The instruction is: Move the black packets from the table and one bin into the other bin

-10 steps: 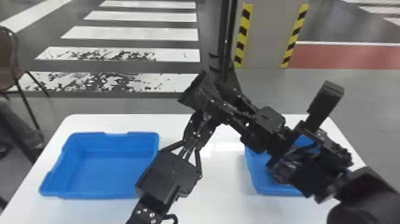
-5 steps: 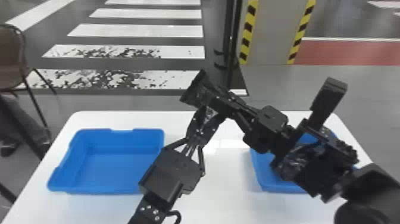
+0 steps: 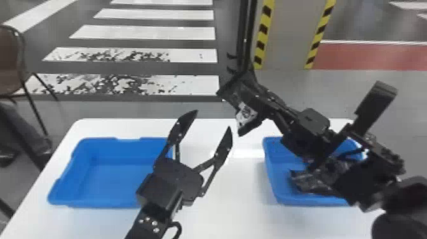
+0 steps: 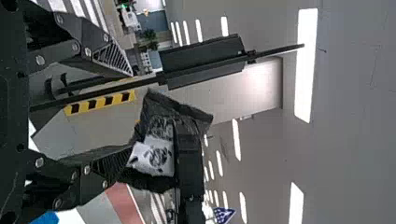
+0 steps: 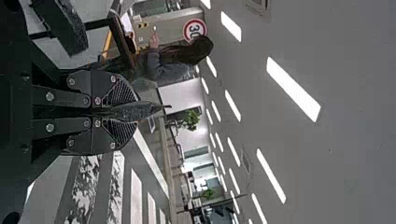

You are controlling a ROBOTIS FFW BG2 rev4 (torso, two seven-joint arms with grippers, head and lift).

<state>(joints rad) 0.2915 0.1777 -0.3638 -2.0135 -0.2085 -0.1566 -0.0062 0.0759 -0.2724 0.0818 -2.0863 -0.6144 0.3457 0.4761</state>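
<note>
In the head view my left gripper (image 3: 213, 120) stands open over the table's middle, left of a black packet (image 3: 247, 115) with a white label. My right gripper (image 3: 252, 97) is shut on that packet, above the table's far edge. The left wrist view has the labelled packet (image 4: 154, 156) beyond my open left gripper (image 4: 130, 112), apart from its fingers. Seen edge-on in the right wrist view, the packet (image 5: 142, 111) is pinched by my right gripper (image 5: 135, 111). Dark glossy packets (image 3: 309, 182) lie in the right bin (image 3: 274, 178), partly hidden by the right arm.
A blue bin (image 3: 108, 178) with a bare floor stands on the left of the white table (image 3: 222, 206). My right arm crosses above the right bin. Behind the table are a dark post (image 3: 245, 35) and a striped pillar (image 3: 287, 35); a chair (image 3: 11, 63) stands at the left.
My left gripper's fingers, earlier together at the held packet, have opened and let it go. The packet stays in my right gripper, its white label now showing. The head view has shifted slightly.
</note>
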